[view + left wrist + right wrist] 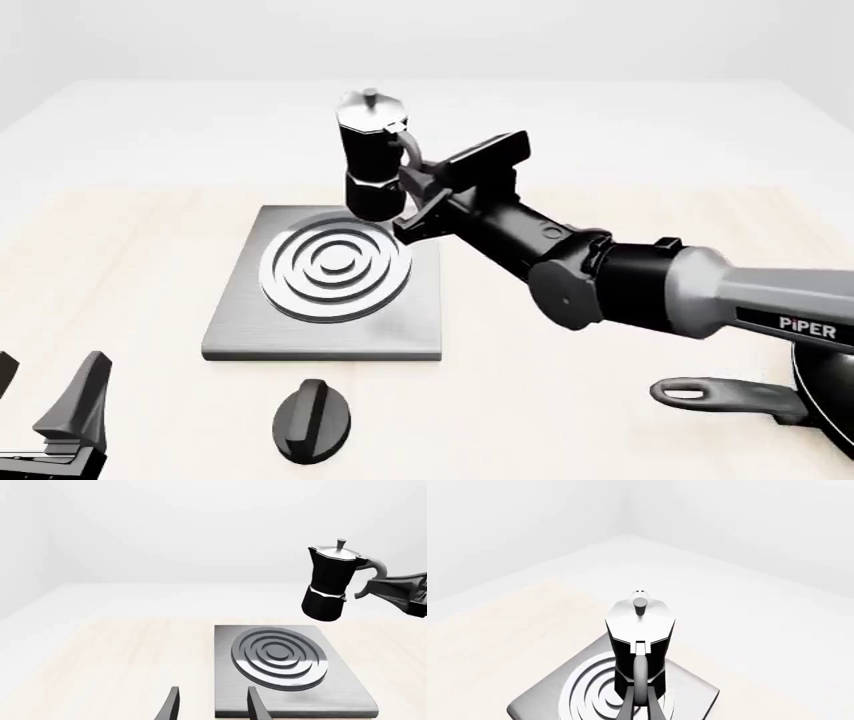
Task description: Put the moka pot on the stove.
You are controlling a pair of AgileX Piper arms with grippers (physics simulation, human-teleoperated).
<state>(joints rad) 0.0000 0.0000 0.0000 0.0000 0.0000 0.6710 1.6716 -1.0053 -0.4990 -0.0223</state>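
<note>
You're gripping the moka pot [371, 150] by its handle w/ the right gripper [416, 190], tilted, airborne, prob. over the stove [324, 283]'s far edge, so it's risking tipping at release.

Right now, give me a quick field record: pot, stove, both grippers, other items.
moka pot: in the air, slightly tilted, above the far right part of the stove, not touching it
stove: flat on the table, ring burner bare
right gripper: shut on the pot's handle
left gripper: open, holding nothing, near the stove's close edge
black knob: on the table in front of the stove
frying pan: at the right edge, handle visible
</note>
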